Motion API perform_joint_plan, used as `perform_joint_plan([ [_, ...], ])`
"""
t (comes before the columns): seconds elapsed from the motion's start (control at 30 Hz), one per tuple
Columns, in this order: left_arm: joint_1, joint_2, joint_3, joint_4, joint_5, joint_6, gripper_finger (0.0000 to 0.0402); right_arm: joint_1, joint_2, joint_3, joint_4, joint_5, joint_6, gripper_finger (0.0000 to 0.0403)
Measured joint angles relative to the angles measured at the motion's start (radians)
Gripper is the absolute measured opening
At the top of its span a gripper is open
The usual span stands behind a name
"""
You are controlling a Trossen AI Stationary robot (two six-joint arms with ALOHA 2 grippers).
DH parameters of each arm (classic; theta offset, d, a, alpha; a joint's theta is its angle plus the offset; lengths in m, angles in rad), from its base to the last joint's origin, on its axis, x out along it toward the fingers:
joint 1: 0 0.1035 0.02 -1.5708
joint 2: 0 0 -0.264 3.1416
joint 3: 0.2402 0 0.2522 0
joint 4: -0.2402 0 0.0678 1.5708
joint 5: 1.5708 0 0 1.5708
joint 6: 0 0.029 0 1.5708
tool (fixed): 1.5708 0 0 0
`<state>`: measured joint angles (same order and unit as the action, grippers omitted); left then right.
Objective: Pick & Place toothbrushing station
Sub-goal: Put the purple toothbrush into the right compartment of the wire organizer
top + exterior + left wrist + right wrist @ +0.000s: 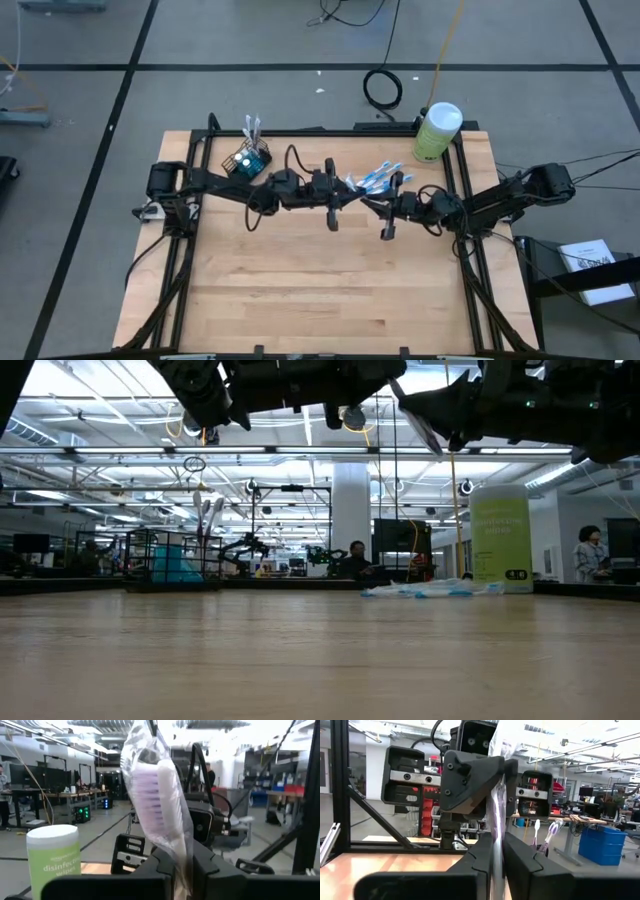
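Spanning mid-bench (300,300), both arms meet above its centre. Pale green canister (436,132) stands at the far right corner; wire-mesh cup holder (248,160) sits near the far left edge, 2 toothbrushes upright in it. Loose toothbrushes (375,179) lie by the far edge. Left gripper (182,865) and right gripper (496,855) both clench 1 bagged purple toothbrush (155,795).

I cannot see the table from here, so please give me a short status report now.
Both grippers shut on one wrapped toothbrush, left gripper, right gripper, raised mid-table. Wire-mesh holder back left, already holding brushes; pile of toothbrushes waiting. Nothing in the way.
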<state>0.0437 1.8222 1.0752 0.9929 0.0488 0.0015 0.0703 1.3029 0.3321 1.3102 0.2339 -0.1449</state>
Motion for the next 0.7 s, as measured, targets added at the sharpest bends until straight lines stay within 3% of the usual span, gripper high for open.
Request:
perform_joint_plan([
  [0.13,0.000,-0.067,-0.001,-0.098,-0.044,0.049,0.0036,-0.006,0.000,0.000,-0.037,0.003,0.031,0.0057],
  [0.37,0.002,-0.264,-0.006,-0.395,-0.106,0.155,0.0016,-0.021,0.002,0.000,-0.089,0.002,0.104,0.0129],
  [0.5,0.002,-0.381,-0.006,-0.568,-0.222,0.177,0.0025,-0.031,0.000,-0.001,-0.095,0.005,0.133,0.0160],
  [0.7,0.026,-0.568,-0.177,-0.593,-0.349,0.204,0.0015,-0.037,-0.004,-0.001,-0.120,0.001,0.164,0.0177],
])
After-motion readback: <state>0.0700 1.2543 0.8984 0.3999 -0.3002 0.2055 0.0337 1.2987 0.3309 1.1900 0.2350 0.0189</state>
